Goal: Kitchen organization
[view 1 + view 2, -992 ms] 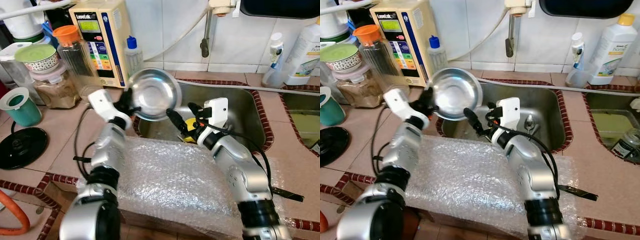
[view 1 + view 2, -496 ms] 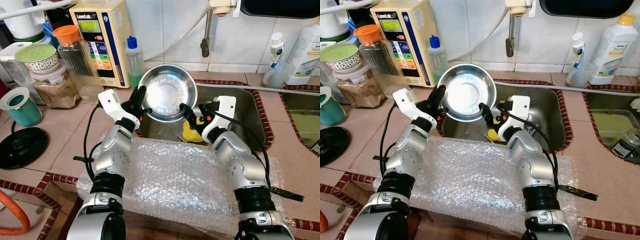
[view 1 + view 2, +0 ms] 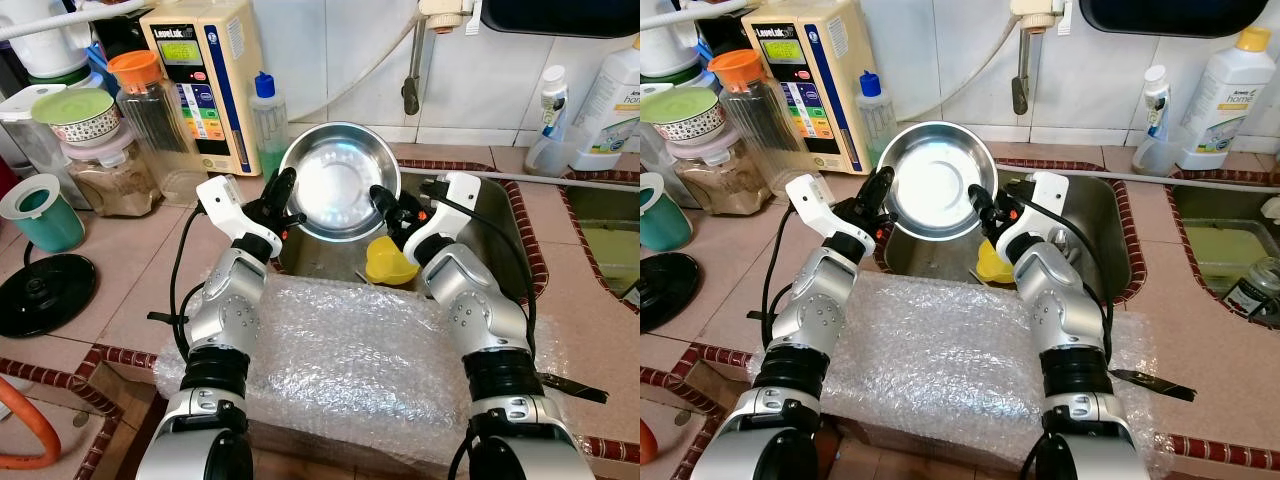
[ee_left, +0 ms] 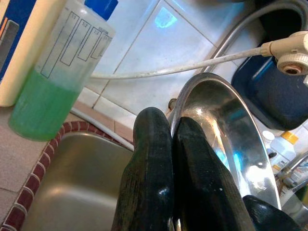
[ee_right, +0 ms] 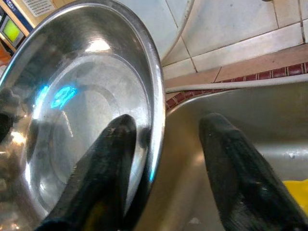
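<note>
A shiny steel bowl [image 3: 338, 180] is held tilted on edge above the left end of the sink [image 3: 500, 235], its hollow facing me. My left gripper [image 3: 283, 195] is shut on the bowl's left rim; in the left wrist view the two fingers [image 4: 149, 144] pinch the rim of the bowl [image 4: 216, 125]. My right gripper [image 3: 386, 206] is open at the bowl's right rim. In the right wrist view one finger [image 5: 113, 159] lies inside the bowl [image 5: 72, 106] and the other finger [image 5: 231, 163] outside it, apart from the metal.
A yellow cup-like item [image 3: 390, 265] lies in the sink below the bowl. Bubble wrap [image 3: 340, 360] covers the counter's front edge. A beige water machine [image 3: 200, 75], a green-liquid bottle [image 3: 265, 115] and jars [image 3: 120, 160] crowd the left; cleaner bottles [image 3: 610, 100] stand at right.
The bowl has moved right and a little up in my left gripper. My right gripper has moved level to the bowl's right rim and now straddles it.
</note>
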Robot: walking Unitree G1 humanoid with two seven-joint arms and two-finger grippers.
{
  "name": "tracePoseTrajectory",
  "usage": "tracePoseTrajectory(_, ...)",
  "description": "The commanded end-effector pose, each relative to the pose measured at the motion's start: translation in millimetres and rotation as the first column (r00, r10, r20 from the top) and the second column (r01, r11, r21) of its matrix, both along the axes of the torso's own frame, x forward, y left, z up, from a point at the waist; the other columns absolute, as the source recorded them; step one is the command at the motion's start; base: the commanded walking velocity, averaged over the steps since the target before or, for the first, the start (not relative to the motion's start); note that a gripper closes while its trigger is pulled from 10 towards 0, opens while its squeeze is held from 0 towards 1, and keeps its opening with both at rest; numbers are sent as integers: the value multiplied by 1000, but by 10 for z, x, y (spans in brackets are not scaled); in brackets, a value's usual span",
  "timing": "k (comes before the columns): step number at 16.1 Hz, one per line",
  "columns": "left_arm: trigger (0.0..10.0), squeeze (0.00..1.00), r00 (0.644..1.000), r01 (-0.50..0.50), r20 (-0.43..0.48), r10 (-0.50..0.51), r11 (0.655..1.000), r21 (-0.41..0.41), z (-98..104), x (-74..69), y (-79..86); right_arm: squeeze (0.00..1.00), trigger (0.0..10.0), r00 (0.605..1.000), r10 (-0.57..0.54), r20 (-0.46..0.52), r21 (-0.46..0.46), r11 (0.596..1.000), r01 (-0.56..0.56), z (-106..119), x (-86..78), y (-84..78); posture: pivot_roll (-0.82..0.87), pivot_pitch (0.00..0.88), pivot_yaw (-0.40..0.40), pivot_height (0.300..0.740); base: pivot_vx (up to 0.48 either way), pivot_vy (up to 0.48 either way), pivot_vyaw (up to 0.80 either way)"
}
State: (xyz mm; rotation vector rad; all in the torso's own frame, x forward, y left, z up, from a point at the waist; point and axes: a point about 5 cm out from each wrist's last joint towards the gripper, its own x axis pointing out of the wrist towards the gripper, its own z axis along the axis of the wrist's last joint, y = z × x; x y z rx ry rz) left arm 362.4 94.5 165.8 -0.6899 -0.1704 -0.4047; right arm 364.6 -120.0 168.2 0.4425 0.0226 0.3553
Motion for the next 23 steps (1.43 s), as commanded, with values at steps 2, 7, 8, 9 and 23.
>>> tracePoseTrajectory(2, 0, 0, 999, 38, 35, -37, 999, -9, 46, -32, -32, 0, 0, 1000, -10, -23, 22, 1000, 11, 12, 38, 9, -30, 0, 102, 740, 0, 0, 0)
tracePoseTrajectory(7, 0, 0, 994, 99, 46, -100, 995, 22, 23, -71, -109, 0, 0, 993, -92, -75, 105, 989, 100, -9, 88, -112, -37, 0, 120, 740, 0, 0, 0)
tracePoseTrajectory(8, 0, 0, 993, 104, 45, -106, 994, 34, 19, -71, -114, 0, 0, 987, -137, -89, 112, 983, 146, -27, 93, -178, -39, 0, 125, 740, 0, 0, 0)
tracePoseTrajectory(9, 0, 0, 993, 105, 38, -107, 993, 52, 7, -67, -113, 0, 0, 975, -195, -106, 110, 972, 206, -54, 98, -273, -45, 0, 130, 740, 0, 0, 0)
tracePoseTrajectory(23, 10000, 1000, 973, 214, -155, -172, 923, 320, -393, -179, -161, 0, 0, 814, -579, -45, -51, 815, 577, -87, 65, -871, -22, 0, 135, 740, 0, 0, 0)
